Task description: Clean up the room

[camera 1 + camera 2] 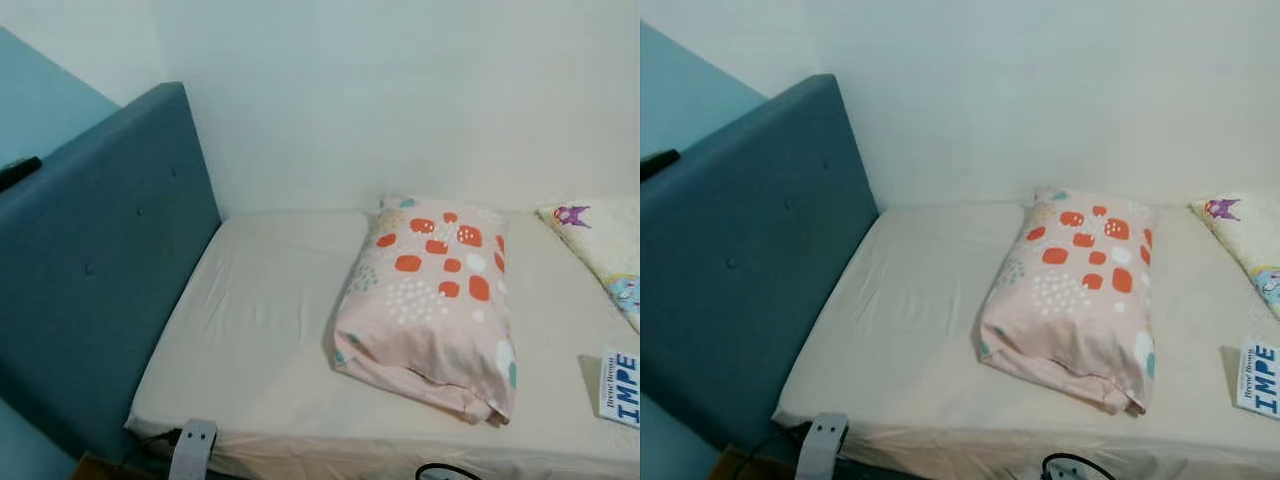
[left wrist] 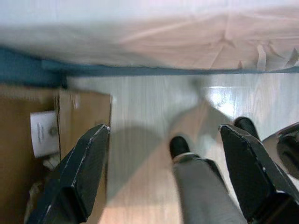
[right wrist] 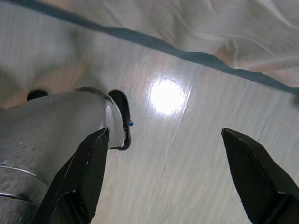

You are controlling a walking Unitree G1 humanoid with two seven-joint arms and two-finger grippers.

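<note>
The pink spotted pillow [image 1: 430, 300] lies mid-frame on the bed [image 1: 260, 330]; it looks soft and light, best pinched at a corner. Both the left gripper [image 2: 163, 172] and right gripper [image 3: 166, 172] hang spread, empty, above the floor [image 3: 177, 154].

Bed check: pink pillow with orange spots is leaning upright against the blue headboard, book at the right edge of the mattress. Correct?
Not quite. The pink pillow lies flat in the middle of the mattress, well apart from the blue headboard; the left eye view shows bare sheet between them. The book is at the right edge, as you said.
</note>
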